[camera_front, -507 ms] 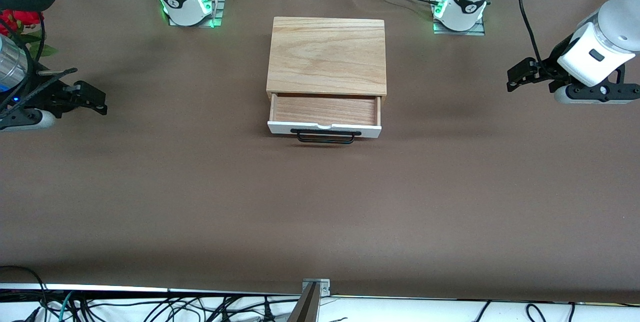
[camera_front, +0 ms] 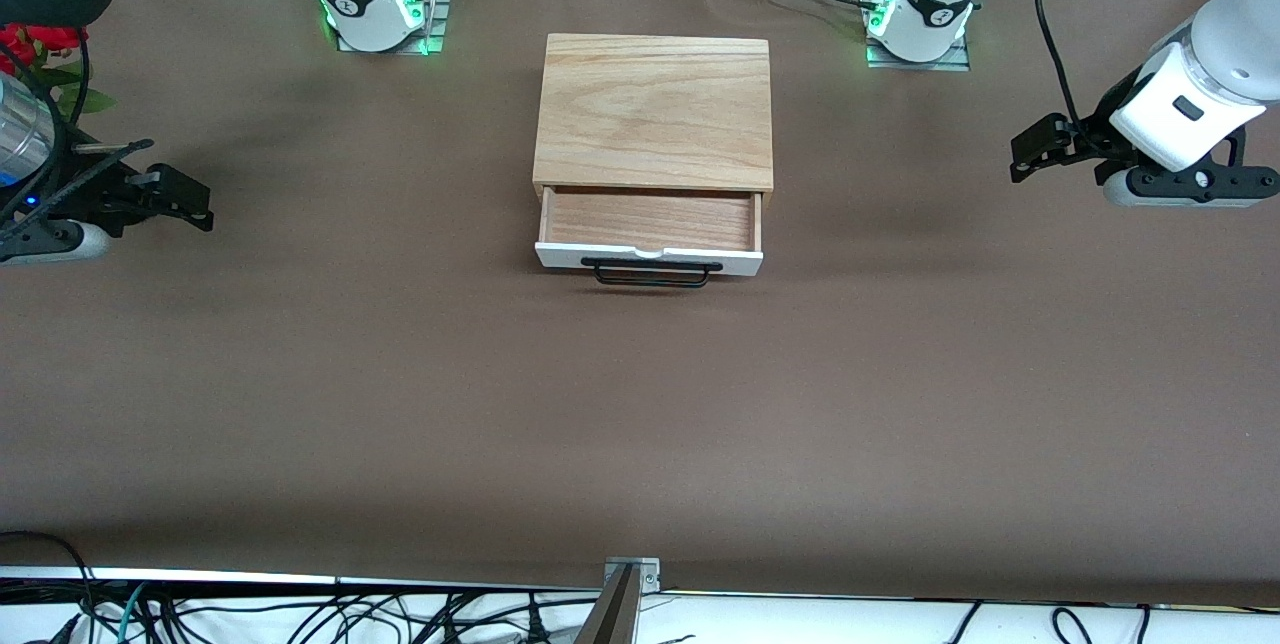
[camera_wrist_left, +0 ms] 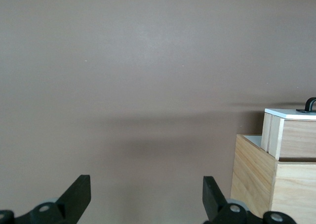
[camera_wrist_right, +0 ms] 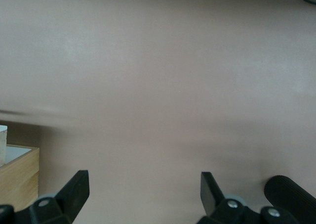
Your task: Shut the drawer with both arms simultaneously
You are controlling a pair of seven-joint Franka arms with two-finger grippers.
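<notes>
The drawer (camera_front: 650,236) stands pulled out of the wooden box (camera_front: 655,109) mid-worktop (camera_front: 640,404). Your left gripper (camera_front: 1035,152) and right gripper (camera_front: 185,196) hover at opposite ends, jaws wide and empty. Bring both to the white front panel (camera_front: 648,260), spaced evenly, then push together.
</notes>
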